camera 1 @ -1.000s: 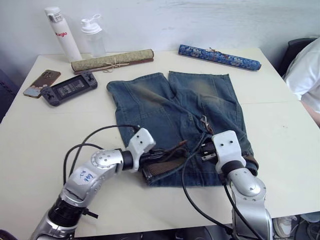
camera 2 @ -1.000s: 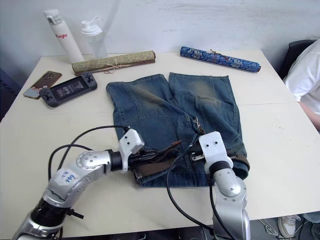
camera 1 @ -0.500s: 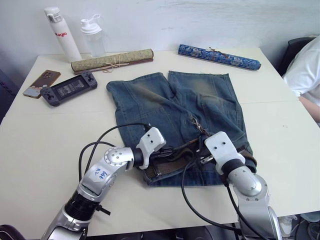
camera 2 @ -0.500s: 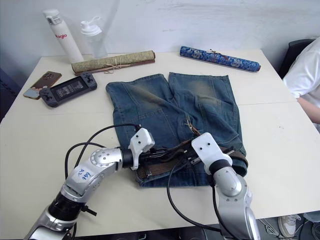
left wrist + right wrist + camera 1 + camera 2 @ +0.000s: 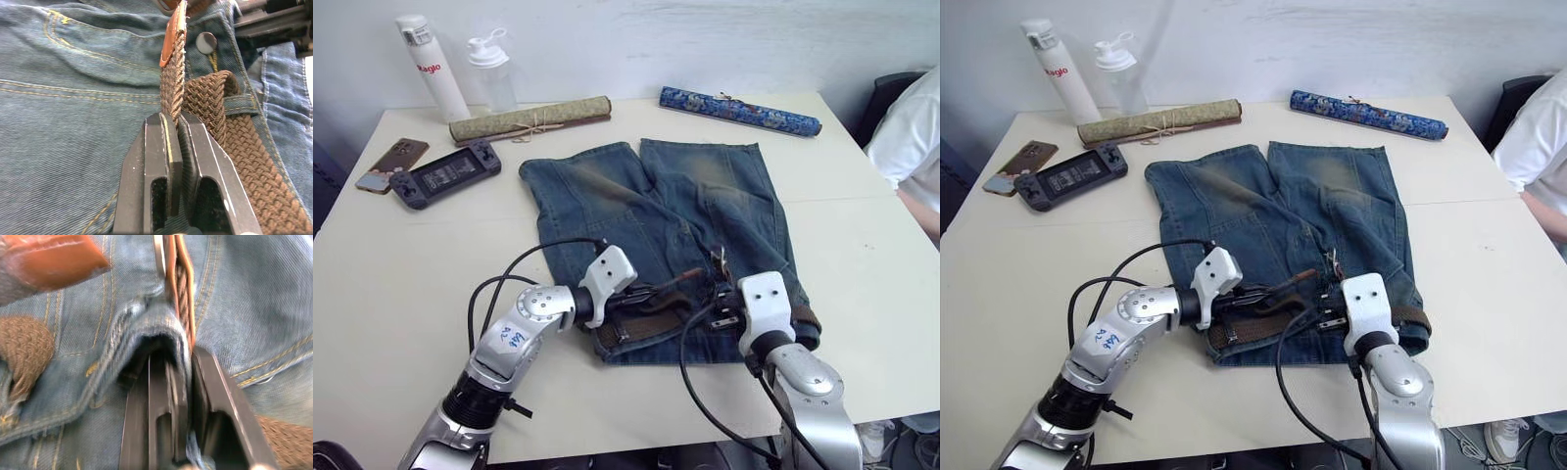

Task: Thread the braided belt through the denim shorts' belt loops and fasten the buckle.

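Belt mostly threaded, buckle not yet fastened.

Shorts [image 5: 656, 225] flat on the desk [image 5: 401, 255], waistband nearest the robot, legs pointing away. Belt [image 5: 244, 147] already lying along the waistband and passing under at least one loop [image 5: 239, 104]; remaining loops hidden behind the arms, so cannot tell whether all are threaded. Left gripper [image 5: 172, 128] fingers pinched narrow on the belt just behind its tan tip [image 5: 173, 34], strap held on edge beside the shorts' button. Right gripper [image 5: 176, 357] fingers closed on the waistband edge with the leather end at the buckle [image 5: 159, 252]. Left to do: tip through the buckle, prong set. Versus half a second ago: right gripper drawn back toward the robot and to its right, tip and buckle now farther apart; left gripper about where it was.
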You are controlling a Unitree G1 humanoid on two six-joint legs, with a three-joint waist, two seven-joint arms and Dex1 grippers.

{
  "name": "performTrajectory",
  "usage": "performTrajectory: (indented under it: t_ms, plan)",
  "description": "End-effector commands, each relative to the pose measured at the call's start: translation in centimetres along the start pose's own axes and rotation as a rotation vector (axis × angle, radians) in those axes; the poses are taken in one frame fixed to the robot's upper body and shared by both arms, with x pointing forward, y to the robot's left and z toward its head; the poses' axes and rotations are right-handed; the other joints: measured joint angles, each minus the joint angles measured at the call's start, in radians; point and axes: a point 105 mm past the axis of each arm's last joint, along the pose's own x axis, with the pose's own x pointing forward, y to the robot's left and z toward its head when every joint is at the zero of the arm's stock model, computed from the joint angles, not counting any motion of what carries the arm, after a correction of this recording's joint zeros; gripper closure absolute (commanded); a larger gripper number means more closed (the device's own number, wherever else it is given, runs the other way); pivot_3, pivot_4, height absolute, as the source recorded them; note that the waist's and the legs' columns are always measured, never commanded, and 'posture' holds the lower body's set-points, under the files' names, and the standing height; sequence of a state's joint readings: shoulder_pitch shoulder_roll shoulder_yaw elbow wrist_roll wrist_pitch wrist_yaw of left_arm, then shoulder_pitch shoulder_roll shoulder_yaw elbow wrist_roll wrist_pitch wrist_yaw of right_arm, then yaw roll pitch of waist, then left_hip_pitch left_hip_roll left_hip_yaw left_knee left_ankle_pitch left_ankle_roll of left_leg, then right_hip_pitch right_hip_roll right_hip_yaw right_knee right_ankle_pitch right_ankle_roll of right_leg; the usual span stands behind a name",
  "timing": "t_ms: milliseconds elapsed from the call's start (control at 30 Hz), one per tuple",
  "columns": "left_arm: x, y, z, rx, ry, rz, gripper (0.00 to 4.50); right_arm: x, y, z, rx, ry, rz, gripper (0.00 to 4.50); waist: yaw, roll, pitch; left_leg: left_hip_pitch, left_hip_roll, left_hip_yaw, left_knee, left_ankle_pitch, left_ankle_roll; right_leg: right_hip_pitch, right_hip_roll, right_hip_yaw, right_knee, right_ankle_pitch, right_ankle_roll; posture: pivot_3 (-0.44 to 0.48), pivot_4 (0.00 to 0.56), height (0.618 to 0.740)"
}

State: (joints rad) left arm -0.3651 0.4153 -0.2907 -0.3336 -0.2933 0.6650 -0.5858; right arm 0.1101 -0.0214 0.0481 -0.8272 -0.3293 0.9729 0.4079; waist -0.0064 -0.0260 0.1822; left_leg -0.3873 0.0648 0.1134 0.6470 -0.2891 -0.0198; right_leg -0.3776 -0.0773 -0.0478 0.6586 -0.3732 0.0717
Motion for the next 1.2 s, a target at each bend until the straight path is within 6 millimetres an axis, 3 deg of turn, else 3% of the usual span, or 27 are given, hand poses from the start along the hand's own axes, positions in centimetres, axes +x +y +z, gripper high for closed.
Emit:
performTrajectory:
  t_ms: [33,300,800,967,1200]
  plan:
    - [-1.0,0.1,0.7,0.023,-0.027,0.014,4.50,-0.8,0.9,-0.1,-0.294,-0.041,0.068,4.48,-0.001,0.000,0.000,0.000,-0.001,0.001,0.000,-0.001,0.001,0.000,-0.001,0.000,-0.001,0.000,0.000,0.000,0.150,0.737]
    - [-1.1,0.1,0.7,0.040,-0.031,0.013,4.50,-1.1,0.8,-1.4,-0.711,-0.072,0.118,4.48,0.000,0.000,0.000,0.001,-0.001,0.001,0.001,0.000,0.001,0.001,0.000,0.000,-0.001,0.000,0.000,0.000,0.150,0.737]
    - [0.4,-1.4,1.5,0.168,-0.026,-0.157,4.50,-0.1,1.3,0.3,-0.933,-0.164,0.121,4.48,0.001,0.000,0.000,0.001,0.000,0.001,0.001,0.000,0.000,0.001,0.000,0.000,0.000,0.000,0.000,0.000,0.150,0.737]
    - [0.6,-1.7,1.6,0.206,-0.019,-0.210,4.50,0.1,0.7,-0.3,-1.095,-0.144,0.130,4.48,0.001,0.000,0.000,0.001,0.000,0.001,0.001,0.000,0.000,0.001,0.001,0.000,0.000,0.000,0.000,0.000,0.150,0.737]
    - [0.7,-1.7,1.4,0.216,-0.004,-0.237,4.50,0.4,0.6,0.3,-1.141,-0.166,0.102,4.48,0.002,0.000,0.000,0.001,0.000,0.002,0.002,0.000,0.000,0.001,0.001,0.000,0.000,0.000,0.000,0.000,0.150,0.737]
